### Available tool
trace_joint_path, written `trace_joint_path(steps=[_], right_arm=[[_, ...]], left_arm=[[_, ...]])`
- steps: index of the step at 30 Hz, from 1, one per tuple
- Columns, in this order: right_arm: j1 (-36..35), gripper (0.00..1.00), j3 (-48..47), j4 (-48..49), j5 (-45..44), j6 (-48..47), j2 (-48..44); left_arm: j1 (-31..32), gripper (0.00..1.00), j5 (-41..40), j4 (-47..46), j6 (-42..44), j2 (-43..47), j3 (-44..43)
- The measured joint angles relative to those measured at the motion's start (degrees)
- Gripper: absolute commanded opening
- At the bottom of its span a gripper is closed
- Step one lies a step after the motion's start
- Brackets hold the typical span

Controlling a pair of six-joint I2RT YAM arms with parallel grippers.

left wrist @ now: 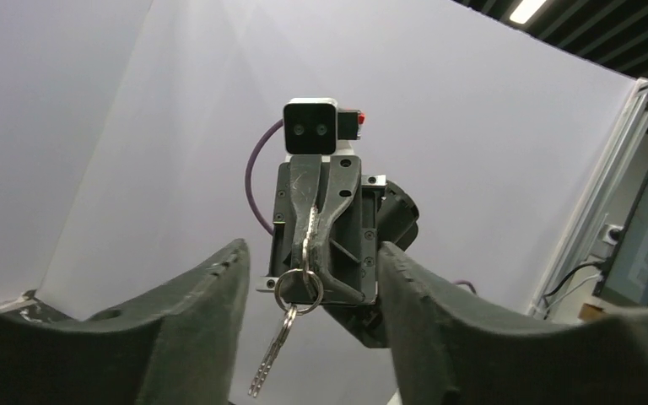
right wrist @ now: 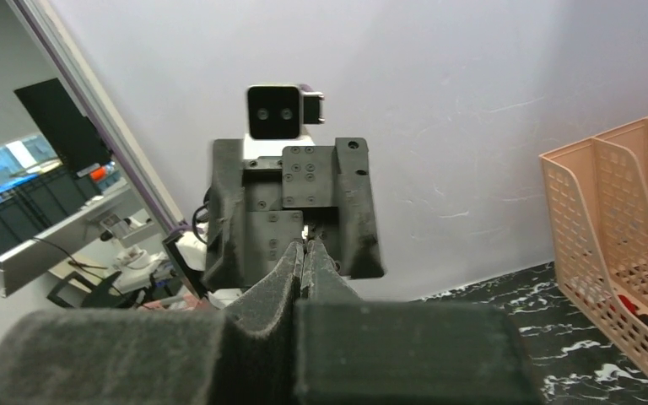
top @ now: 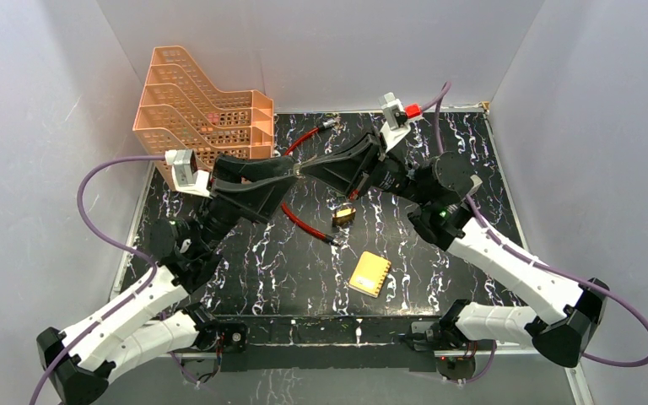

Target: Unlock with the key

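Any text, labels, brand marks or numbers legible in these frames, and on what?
No text can be read anywhere.
On the brass padlock: any marking is too small.
On the yellow flat item: too small.
On the monitor: blurred.
On the key: no stamp legible.

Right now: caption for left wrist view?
Right fingers pinch the key; ring and second key dangle between open left fingers.

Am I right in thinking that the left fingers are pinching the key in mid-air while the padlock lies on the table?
No: the right fingers pinch the key, and the left fingers stand open around it, as the left wrist view shows. The padlock does lie on the table.
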State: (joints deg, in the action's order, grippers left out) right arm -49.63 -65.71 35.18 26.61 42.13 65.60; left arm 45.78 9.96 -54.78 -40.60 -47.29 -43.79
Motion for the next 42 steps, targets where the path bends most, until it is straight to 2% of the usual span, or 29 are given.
trace_joint_path(steps=[2, 5, 7, 10, 13, 16, 20, 23, 28, 32, 37, 42], right_arm=[[0.0, 0.0, -0.9, -3.0, 0.2, -2.0, -0.5], [0.0, 0.0, -4.4, -11.3, 0.8, -7.2, -1.7], [0.0, 0.0, -8.5, -19.2, 1.5, -11.7, -2.1], [0.0, 0.0, -16.9, -33.2, 2.7, -20.5, -2.2], [0.0, 0.0, -22.3, -44.5, 3.7, -27.6, -2.8], [0.0, 0.0, -24.9, -54.1, 4.5, -32.9, -3.6], [0.0, 0.0, -25.3, -62.4, 5.4, -36.5, -3.6], [0.0, 0.0, -25.3, -65.7, 6.0, -37.6, -2.9], [0.0, 0.0, -25.3, -68.2, 7.0, -38.1, -2.4], [0.0, 0.0, -25.3, -68.5, 7.3, -38.1, -2.4], [0.0, 0.0, -25.3, -68.5, 7.6, -38.1, -2.4], [0.0, 0.0, -25.3, -68.5, 7.7, -38.1, -2.4]], left_arm=[[0.0, 0.77, -0.2, 1.9, 0.8, 1.4, 0.2], [0.0, 0.79, -0.4, 7.7, 4.2, 4.7, -0.2], [0.0, 0.79, -0.1, 15.1, 7.9, 6.1, -3.0], [0.0, 0.76, 2.8, 28.5, 16.0, 5.2, -12.6], [0.0, 0.71, 7.4, 37.6, 22.3, 2.8, -21.3], [0.0, 0.69, 13.6, 44.8, 27.2, -1.5, -29.6], [0.0, 0.71, 20.0, 54.2, 30.7, -9.0, -39.0], [0.0, 0.72, 23.8, 60.2, 31.1, -15.1, -44.4], [0.0, 0.7, 28.3, 65.1, 30.8, -19.7, -44.2], [0.0, 0.63, 30.6, 67.1, 31.4, -19.6, -44.0], [0.0, 0.48, 32.9, 66.8, 32.0, -17.9, -43.7], [0.0, 0.47, 34.4, 66.1, 32.3, -17.4, -43.1]])
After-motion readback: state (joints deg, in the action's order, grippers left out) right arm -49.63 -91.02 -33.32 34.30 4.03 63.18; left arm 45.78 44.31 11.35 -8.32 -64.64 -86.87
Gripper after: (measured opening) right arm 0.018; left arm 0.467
